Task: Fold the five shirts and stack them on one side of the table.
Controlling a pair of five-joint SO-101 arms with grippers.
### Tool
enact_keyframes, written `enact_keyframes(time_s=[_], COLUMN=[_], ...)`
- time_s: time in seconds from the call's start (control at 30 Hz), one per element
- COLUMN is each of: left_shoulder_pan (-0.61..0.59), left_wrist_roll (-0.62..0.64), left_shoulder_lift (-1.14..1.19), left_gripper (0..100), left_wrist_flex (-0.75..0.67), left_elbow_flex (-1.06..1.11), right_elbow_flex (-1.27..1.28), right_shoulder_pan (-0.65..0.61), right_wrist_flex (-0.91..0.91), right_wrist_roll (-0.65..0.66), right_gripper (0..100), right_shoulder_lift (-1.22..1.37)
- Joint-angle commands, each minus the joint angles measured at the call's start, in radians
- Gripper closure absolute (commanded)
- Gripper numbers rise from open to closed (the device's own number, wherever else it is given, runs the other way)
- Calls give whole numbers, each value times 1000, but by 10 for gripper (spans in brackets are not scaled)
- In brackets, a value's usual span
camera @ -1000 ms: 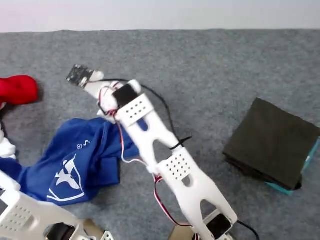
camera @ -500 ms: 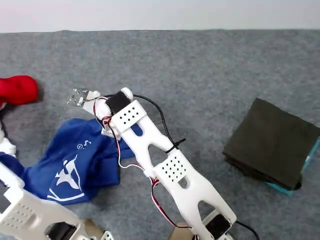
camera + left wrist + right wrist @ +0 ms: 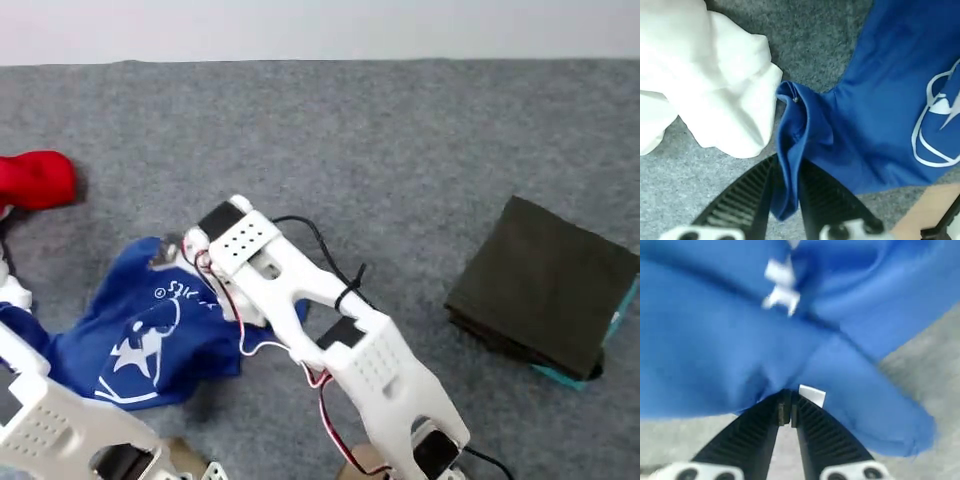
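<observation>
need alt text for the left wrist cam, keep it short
The left tool has its black ribbed fingers closed on a bunched fold of the blue fabric shirt with a white print. A crumpled white fabric shirt lies beside that fold, both on the grey felt table.

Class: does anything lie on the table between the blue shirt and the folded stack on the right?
Nothing visible lies on the grey table between the blue shirt and the folded stack; only the right arm stands over part of that stretch.
</observation>
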Motion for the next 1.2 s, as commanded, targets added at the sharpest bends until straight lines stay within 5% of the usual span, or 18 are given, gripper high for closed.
enact_keyframes(time_s=[0.0, 0.23, 0.53, 0.67, 0.87, 1.17], left_shoulder_pan=[6, 6, 8, 8, 14, 57], left_wrist_roll=[8, 8, 8, 8, 8, 8], left_shoulder_lift=[-66, -66, -66, -66, -66, -66], left_gripper=[995, 995, 995, 995, 995, 995], left_wrist_flex=[14, 14, -8, -8, -8, -8], left_elbow_flex=[-5, -5, -5, -5, -5, -7], right_elbow_flex=[176, 315, 49, -54, -176, -506], right_shoulder_pan=[19, 76, 76, 76, 67, -27], right_wrist_flex=[45, 42, -51, -211, -349, -386], right_wrist_roll=[9, 9, 3, 3, -26, -97], right_gripper=[988, 988, 983, 974, 816, 808], right_shoulder_lift=[-156, -298, -369, -303, -130, 177])
